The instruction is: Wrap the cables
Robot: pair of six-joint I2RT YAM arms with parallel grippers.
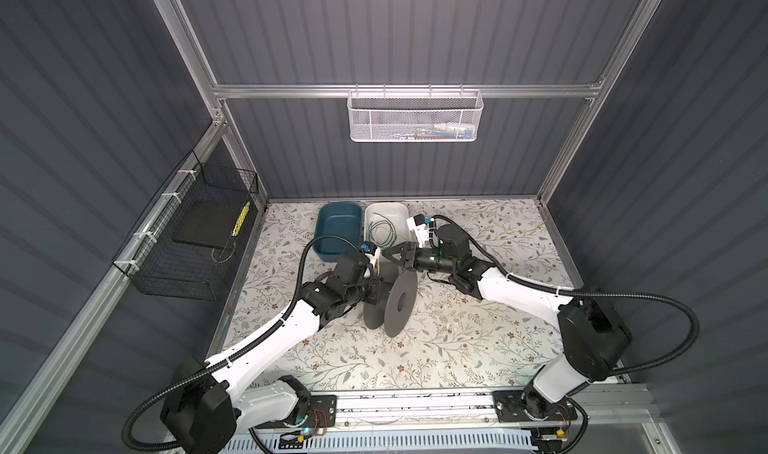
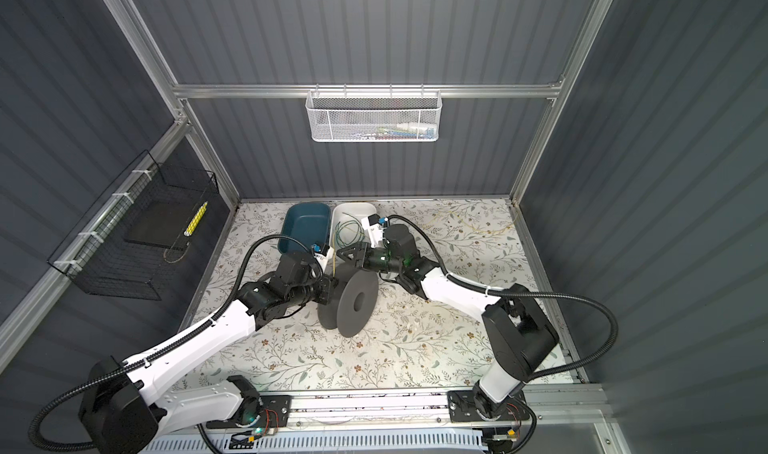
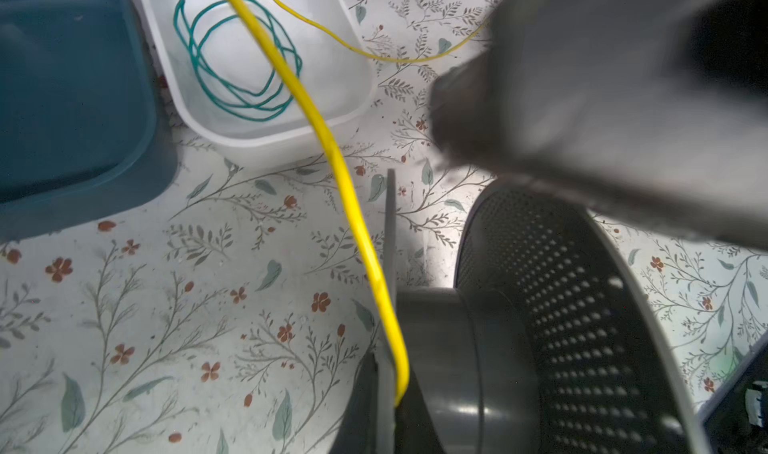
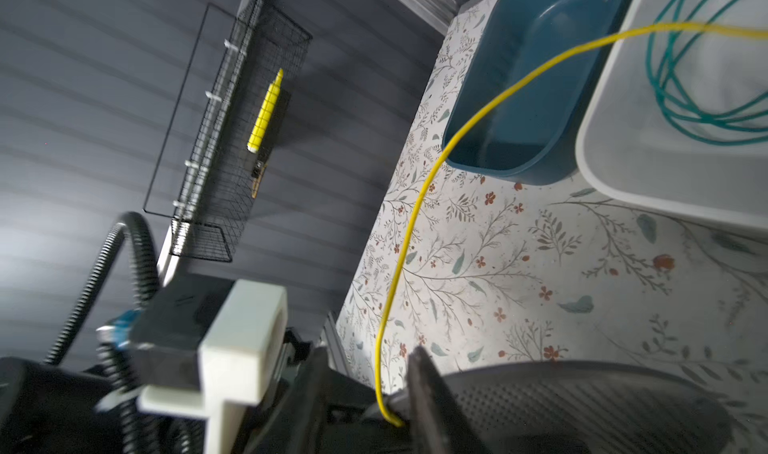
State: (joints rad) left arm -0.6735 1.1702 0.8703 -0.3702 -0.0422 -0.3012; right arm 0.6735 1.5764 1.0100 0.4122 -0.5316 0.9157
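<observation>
**A:** The left tool [image 1: 375,284] is seen clenched at the left flange of the spool [image 1: 400,302]. The end of the yellow cable [image 3: 345,190] appears to be nipped in it, right beside that flange.

**B:** And the right tool [image 1: 385,253]?

**A:** Released. In its wrist view the fingers [image 4: 424,385] are parted, the yellow cable is passed between them, and nothing is gripped. It is held just above the spool's rim.

**B:** Where is the rest of that cable to be found?

**A:** From the pinch it is led up over the white tub [image 3: 266,148], then out across the tabletop [image 1: 436,348] on the far right. The green cable [image 3: 297,63] is left loosely coiled inside that tub.

**B:** How is it expected to handle?

**A:** It is judged light, very thin and limp. Slack is likely to be thrown into loops and kinks unless tension is kept. It looks slick too, so slipping through the pads is to be reckoned with. A hold is best taken a short way up from the pinned end, where the strand hangs free. From there it could be guided onto the hub between the flanges.

**B:** The count?

**A:** Two cables are counted, one yellow and one green. There is one spool, stood on edge. There are two tubs, the white one and a blue tub [image 1: 337,227], which is bare. And two tools.
</observation>
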